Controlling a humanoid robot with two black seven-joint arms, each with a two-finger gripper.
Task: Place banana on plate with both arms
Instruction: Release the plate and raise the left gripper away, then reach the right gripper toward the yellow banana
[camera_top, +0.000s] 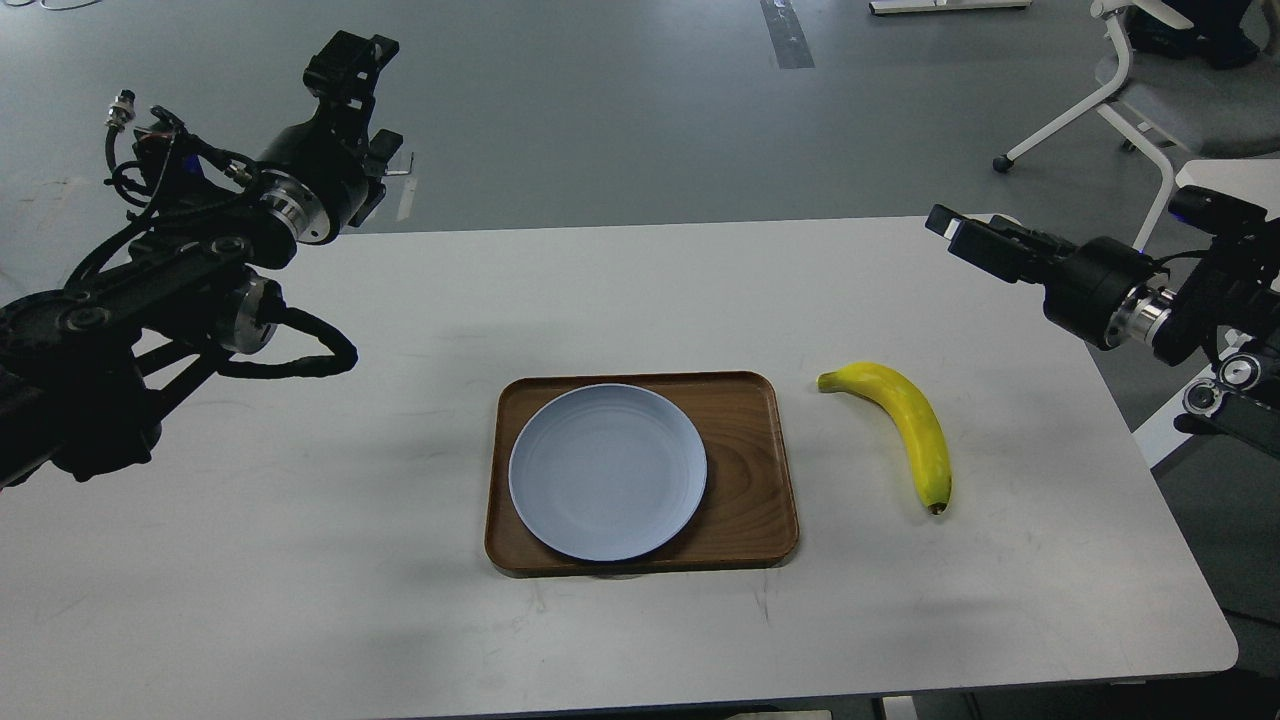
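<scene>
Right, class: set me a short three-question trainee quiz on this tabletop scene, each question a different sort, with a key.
1. True or false: the banana lies on the plate.
2. What does the plate sit on? A) bare table B) wooden tray C) chair
3. Fill in: the banana lies nearer the ____ gripper than the left gripper.

Key: 1 false; 2 B; 3 right.

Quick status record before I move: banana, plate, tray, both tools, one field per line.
banana: lying on the table, right of the tray, untouched
plate: on the tray's left part, nothing on it
tray: wooden, mid-table
left tool: raised at the table's far left, holding nothing
right tool: above the table's far right edge, holding nothing
</scene>
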